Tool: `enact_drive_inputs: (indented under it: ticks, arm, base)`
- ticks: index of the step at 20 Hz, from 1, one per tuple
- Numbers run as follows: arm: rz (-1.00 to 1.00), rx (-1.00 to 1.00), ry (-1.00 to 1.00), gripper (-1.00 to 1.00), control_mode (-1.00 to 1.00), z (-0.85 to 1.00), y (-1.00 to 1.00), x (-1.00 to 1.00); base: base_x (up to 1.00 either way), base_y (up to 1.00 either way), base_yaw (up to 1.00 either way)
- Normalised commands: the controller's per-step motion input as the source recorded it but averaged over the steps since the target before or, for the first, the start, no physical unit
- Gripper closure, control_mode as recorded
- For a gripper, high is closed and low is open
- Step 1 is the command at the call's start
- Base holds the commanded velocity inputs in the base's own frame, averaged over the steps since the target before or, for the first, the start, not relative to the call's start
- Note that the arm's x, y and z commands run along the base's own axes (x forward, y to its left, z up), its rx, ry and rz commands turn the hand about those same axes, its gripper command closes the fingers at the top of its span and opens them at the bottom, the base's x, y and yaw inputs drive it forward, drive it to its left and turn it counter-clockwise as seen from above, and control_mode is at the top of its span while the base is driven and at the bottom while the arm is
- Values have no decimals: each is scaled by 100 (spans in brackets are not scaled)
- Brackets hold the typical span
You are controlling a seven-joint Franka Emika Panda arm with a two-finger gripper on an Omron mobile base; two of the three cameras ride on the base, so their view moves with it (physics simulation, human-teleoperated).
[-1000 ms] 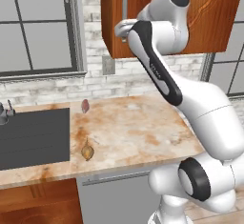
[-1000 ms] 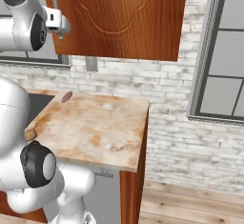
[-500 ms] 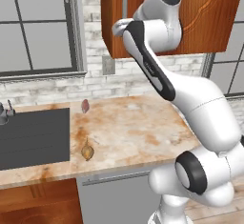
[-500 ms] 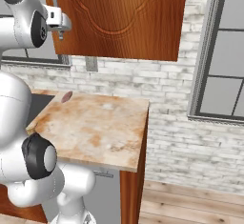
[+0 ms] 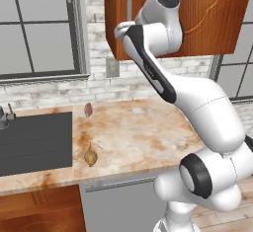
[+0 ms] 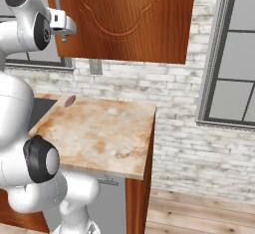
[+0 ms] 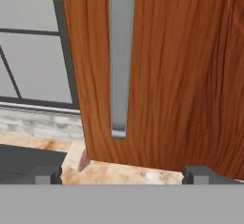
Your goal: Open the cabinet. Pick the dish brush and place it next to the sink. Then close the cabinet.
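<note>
Hand view, spread fingers (image 7: 47, 174) facing cabinet (image 7: 181, 75) handle (image 7: 120, 56)

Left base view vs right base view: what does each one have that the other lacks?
Left base view alone: the faucet, and the yellowish-brown lump on the counter.

Right base view alone: the counter's right end.

Both: the closed cabinet with its silver handle, the pinkish lump near the wall, and the arm raised to the handle. The hand view shows the claw open, facing the handle.
</note>
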Motion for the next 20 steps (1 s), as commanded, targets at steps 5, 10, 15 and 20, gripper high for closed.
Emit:
enact_drive_inputs:
  ticks: [5,10,15,20]
  arm:
    - [-1,0,0,-100,-100,-1,7,21]
    - [0,0,0,-100,-100,0,4,28]
    - [0,0,0,-100,-100,0,0,15]
    - [0,0,0,-100,-100,0,0,18]
  base:
    - [0,0,0]
    - [0,0,0]
    - [0,0,0]
    - [0,0,0]
